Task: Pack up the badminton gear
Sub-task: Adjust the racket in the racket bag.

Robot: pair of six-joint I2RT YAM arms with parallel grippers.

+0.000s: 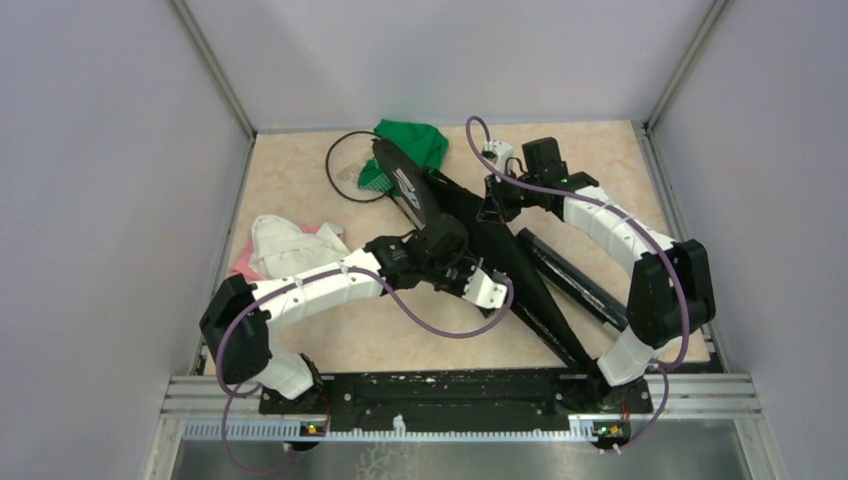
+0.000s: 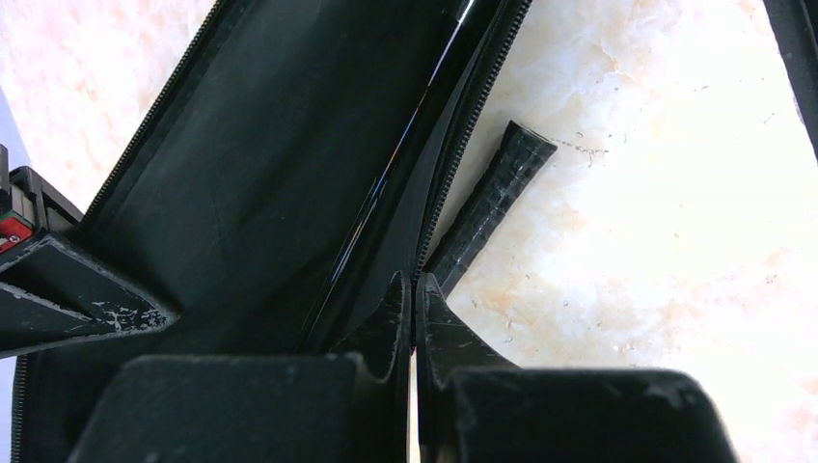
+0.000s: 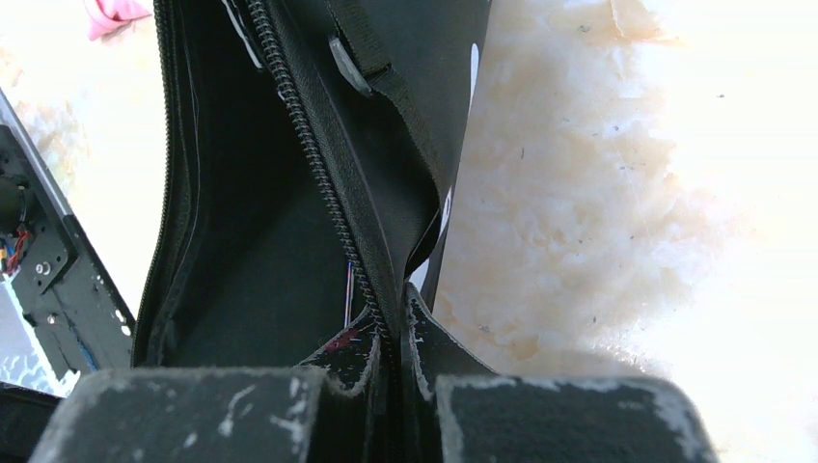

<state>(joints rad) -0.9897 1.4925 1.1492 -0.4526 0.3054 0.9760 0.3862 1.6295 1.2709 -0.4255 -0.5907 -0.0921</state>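
Tightly, both jaws pinch zipper edges of the racket bag [image 3: 241, 260] (mouth gaping).

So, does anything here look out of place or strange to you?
Yes. A racket handle sticks out from under the zipper edge of the bag onto the table, not inside it. Also, a racket head lies outside, against the green cloth.

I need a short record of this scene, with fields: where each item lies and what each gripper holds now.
racket bag: lying diagonally, zipper open
left gripper: shut on racket bag's edge
right gripper: shut on racket bag's zipper edge
racket: head at bag's far end, beside green cloth
black tube: right of bag in top view
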